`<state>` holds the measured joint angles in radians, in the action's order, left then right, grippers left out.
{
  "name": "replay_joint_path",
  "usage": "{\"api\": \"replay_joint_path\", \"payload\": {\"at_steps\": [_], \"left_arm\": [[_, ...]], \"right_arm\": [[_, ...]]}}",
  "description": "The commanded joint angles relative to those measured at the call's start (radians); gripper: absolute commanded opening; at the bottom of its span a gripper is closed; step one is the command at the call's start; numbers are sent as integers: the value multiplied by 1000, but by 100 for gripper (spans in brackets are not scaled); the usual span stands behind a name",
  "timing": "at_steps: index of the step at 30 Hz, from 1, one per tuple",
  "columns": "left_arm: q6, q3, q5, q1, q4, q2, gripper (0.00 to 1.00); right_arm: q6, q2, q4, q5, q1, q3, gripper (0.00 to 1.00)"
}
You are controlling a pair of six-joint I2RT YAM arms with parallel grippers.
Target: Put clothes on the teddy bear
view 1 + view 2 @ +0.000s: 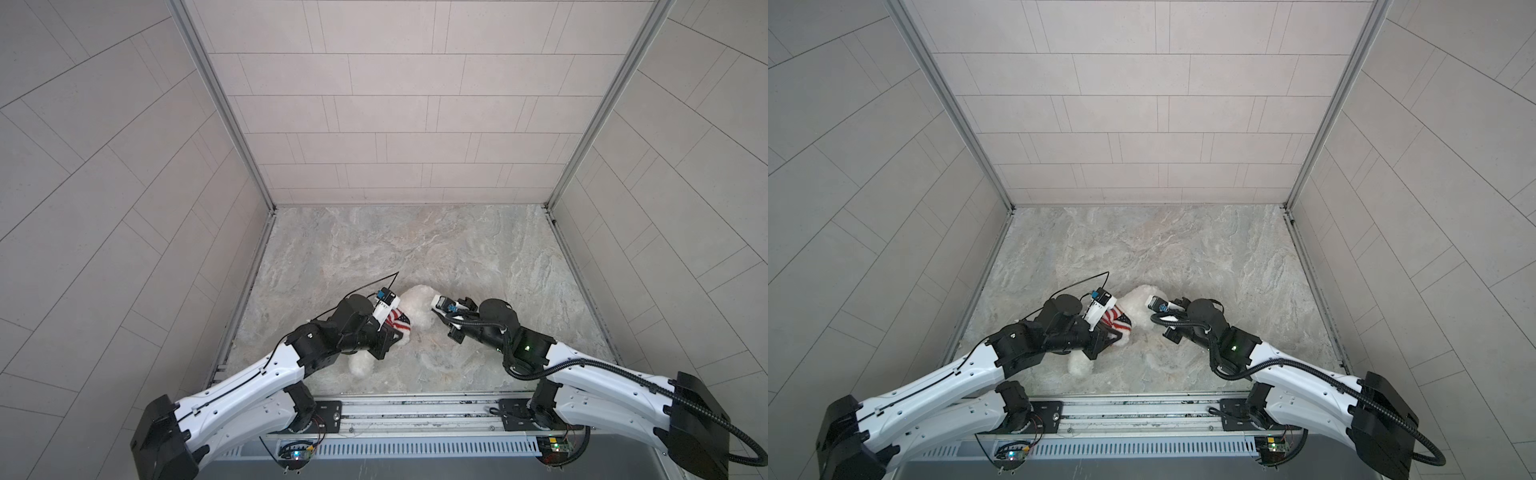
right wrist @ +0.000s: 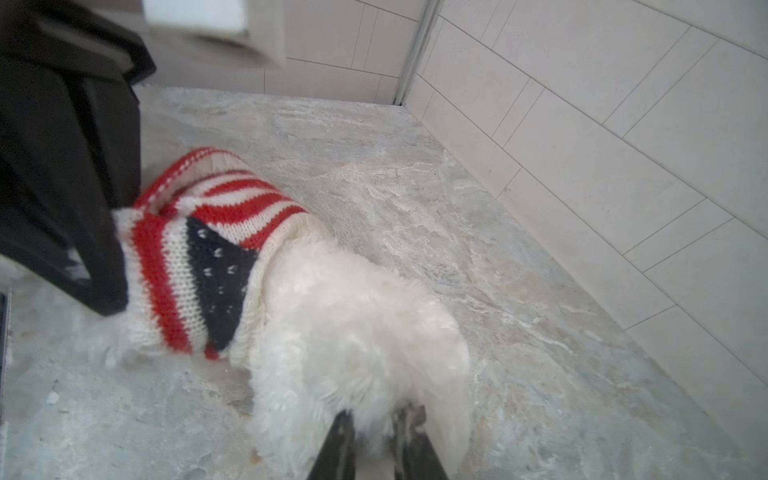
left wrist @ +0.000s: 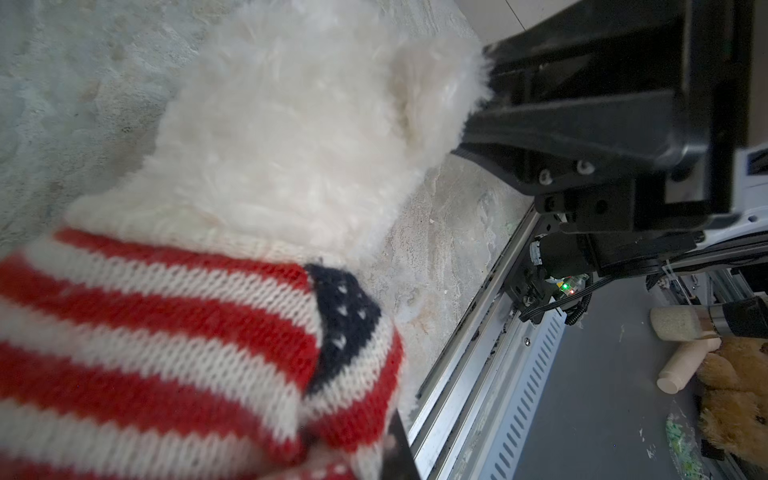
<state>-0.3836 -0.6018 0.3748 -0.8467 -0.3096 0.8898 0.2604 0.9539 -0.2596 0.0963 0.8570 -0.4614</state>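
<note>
**A:** Where's the teddy bear (image 1: 417,305) lying?

**B:** On the table (image 1: 478,257), toward 7 o'clock of its middle in both top views. The sweater (image 1: 397,322) is round its body with the collar facing 1 o'clock. One white paw (image 1: 360,365) sticks out at 7 o'clock

**A:** And the jaws?

**B:** Your left gripper (image 1: 398,334) is clamped tight on the hem end of the sweater. Your right gripper (image 2: 376,419) is narrowed onto a tuft of fur on the bear's 3 o'clock side, as the right wrist view shows. It looks like a thin nip rather than a solid hold

**A:** So how do I do the pull well?

**B:** I'd say you're drawing the sweater down the body. Pull the hem toward 7 o'clock, low along the table, and let the right gripper anchor the bear the opposite way. Go slowly, because fur slips and knit stretches before it slides. If the bear drags along, take a deeper bite with the right. I can't tell whether the arms are through the sleeves, so check that before you let go
</note>
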Motion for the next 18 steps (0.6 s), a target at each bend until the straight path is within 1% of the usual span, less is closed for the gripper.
{"api": "replay_joint_path", "payload": {"at_steps": [1, 4, 7, 11, 14, 18], "left_arm": [[19, -22, 0, -3, 23, -23, 0], [15, -21, -18, -3, 20, -32, 0], [15, -23, -88, -2, -8, -40, 0], [34, -32, -225, -3, -51, -42, 32], [56, -36, -309, -26, -55, -42, 49], [96, -58, -465, -117, -55, -36, 64]], "right_arm": [[20, -13, -31, 11, 4, -28, 8], [13, -36, -13, -7, 7, -29, 0], [-9, -72, 27, -72, 20, -38, 0], [-84, -88, 163, -144, 25, -104, 0], [-156, -64, 282, -188, 31, -176, 0], [-250, 2, 440, -207, 36, -288, 0]]}}
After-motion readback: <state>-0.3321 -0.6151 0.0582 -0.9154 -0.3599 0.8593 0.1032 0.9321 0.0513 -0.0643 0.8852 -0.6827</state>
